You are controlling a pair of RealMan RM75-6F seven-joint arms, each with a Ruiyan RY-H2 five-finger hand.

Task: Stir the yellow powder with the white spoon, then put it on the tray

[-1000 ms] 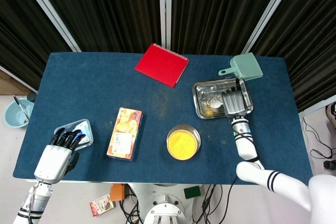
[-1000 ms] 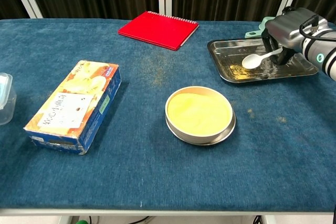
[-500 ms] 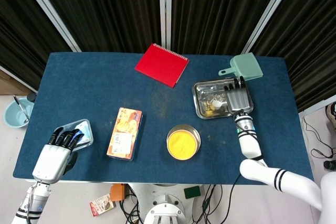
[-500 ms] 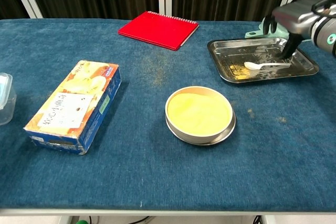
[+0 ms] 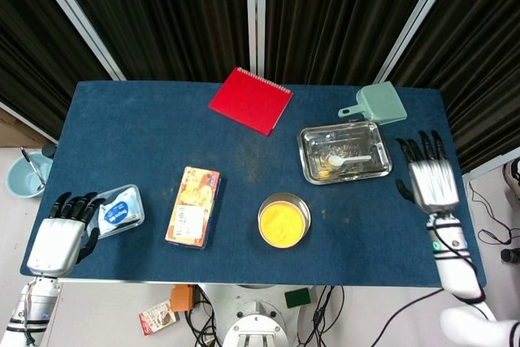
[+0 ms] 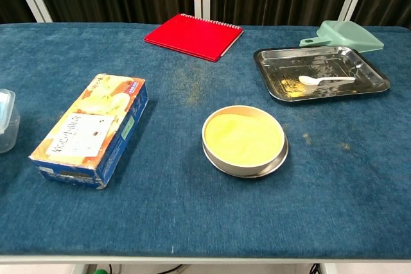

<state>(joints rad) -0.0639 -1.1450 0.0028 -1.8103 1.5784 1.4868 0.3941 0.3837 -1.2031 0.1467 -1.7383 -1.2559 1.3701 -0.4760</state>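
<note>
The white spoon (image 5: 344, 159) (image 6: 323, 81) lies flat in the steel tray (image 5: 309, 166) (image 6: 273, 58), bowl to the left, with nothing touching it. A round tin of yellow powder (image 5: 283, 219) (image 6: 244, 139) stands on the blue cloth in front of the tray. My right hand (image 5: 431, 176) hovers to the right of the tray, fingers spread and empty, seen only in the head view. My left hand (image 5: 58, 237) is at the table's near left corner beside a clear lidded box (image 5: 120, 209), fingers curled over, holding nothing.
A yellow-and-blue carton (image 5: 193, 206) (image 6: 90, 129) lies left of the tin. A red notebook (image 5: 250, 100) (image 6: 194, 35) sits at the back centre, a green scoop (image 5: 375, 105) (image 6: 341, 34) behind the tray. A blue bin (image 5: 24, 175) stands off the table's left.
My right hand let go of the spoon, which now lies in the tray, and drew back to the right, out of the chest view. My left hand slid left, off the clear box.
</note>
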